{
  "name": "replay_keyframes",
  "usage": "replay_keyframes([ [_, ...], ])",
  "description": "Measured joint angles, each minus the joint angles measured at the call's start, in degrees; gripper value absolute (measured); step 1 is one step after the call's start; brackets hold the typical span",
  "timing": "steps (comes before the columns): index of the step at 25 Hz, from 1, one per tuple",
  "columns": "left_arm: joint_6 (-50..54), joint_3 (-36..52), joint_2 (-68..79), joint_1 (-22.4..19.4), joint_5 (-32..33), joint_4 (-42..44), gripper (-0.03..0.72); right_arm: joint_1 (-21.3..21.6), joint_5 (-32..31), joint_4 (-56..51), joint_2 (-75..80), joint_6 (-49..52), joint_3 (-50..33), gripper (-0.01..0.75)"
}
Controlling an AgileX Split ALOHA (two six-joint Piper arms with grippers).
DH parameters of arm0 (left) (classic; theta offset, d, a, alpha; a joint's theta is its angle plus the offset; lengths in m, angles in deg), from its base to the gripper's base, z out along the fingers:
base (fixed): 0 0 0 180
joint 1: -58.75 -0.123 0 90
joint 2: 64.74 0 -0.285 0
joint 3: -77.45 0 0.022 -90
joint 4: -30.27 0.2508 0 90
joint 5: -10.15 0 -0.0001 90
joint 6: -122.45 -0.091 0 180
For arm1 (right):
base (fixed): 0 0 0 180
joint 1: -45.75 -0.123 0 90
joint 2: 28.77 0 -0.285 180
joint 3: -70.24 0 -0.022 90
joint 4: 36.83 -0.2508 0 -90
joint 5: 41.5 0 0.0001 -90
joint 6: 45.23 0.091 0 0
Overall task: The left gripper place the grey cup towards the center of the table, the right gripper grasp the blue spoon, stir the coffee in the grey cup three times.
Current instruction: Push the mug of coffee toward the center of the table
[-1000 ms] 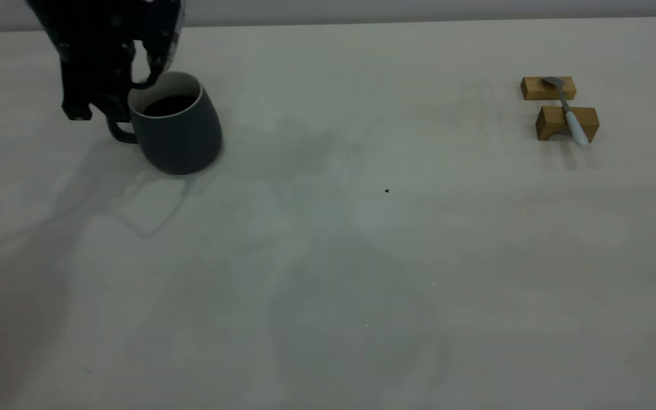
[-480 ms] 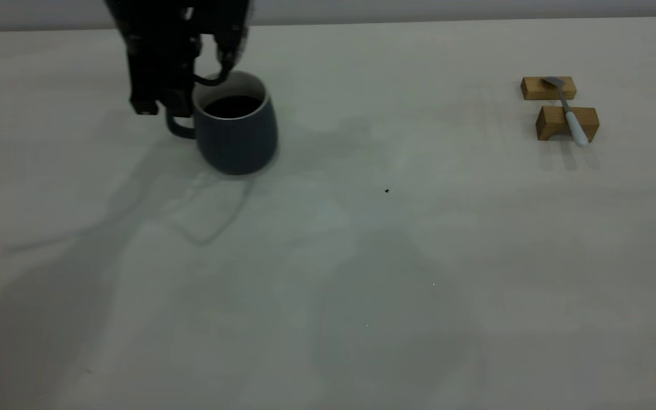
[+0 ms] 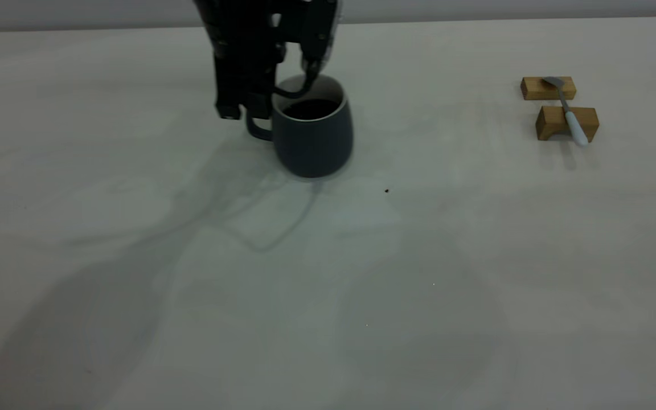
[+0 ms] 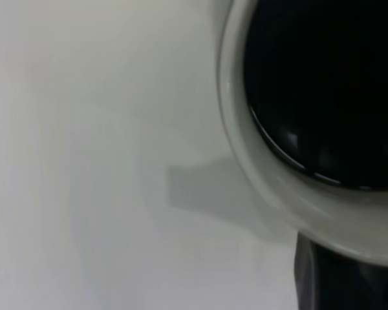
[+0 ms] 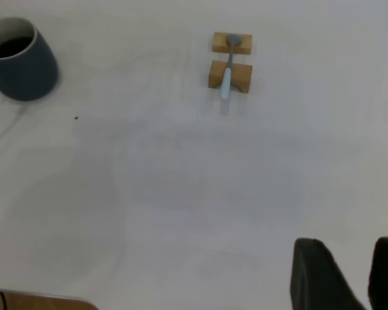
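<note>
No brand, label or writing can be read in any of the views.

In the exterior view, the left gripper (image 3: pixel 253 108) comes down from the far edge at the left side of the grey cup (image 3: pixel 312 136), right at its loop handle; whether its fingers pinch the handle cannot be told, as the black arm hides them. The cup stands upright on the table (image 3: pixel 328 285), a little left of centre and toward the far side, with the coffee (image 3: pixel 311 108) dark inside its white rim. Well apart at the far right, the blue spoon (image 3: pixel 568 113) lies across two wooden blocks (image 3: pixel 566 122), its metal bowl on the far block and its pale handle over the near one.

In the left wrist view, the cup's white rim (image 4: pixel 278 187) and the glossy coffee (image 4: pixel 323 84) fill one side, with bare table beside them.

In the right wrist view, the right gripper (image 5: pixel 352 271) hangs over the near table with its fingers spread, well apart from the spoon (image 5: pixel 227 74) on its blocks (image 5: pixel 231 74) and from the cup (image 5: pixel 21 61).
</note>
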Motion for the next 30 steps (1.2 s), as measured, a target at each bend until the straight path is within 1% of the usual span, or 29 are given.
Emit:
replay_keyframes([
  [3, -0.05, -1.41, 0.77, 0.83, 0.12, -2.59, 0.209, 0.00, 0.00, 0.00, 0.00, 0.00, 0.00, 0.240],
  [10, -0.15, -2.52, 1.50, 3.13, -0.37, -3.30, 0.209, 0.00, 0.00, 0.00, 0.00, 0.00, 0.00, 0.240],
  [24, -0.41, -2.86, 1.55, 3.17, -0.08, -4.05, 0.211, 0.00, 0.00, 0.00, 0.00, 0.00, 0.00, 0.240],
  [26, -0.41, -3.28, 1.61, 3.17, 0.42, -4.05, 0.240, 0.00, 0.00, 0.00, 0.00, 0.00, 0.00, 0.240],
  [29, -0.28, -3.90, 1.61, 3.17, 0.75, -4.05, 0.372, 0.00, 0.00, 0.00, 0.00, 0.00, 0.00, 0.240],
  [30, -0.10, -4.27, 1.61, 3.17, 1.01, -4.05, 0.431, 0.00, 0.00, 0.00, 0.00, 0.00, 0.00, 0.240],
])
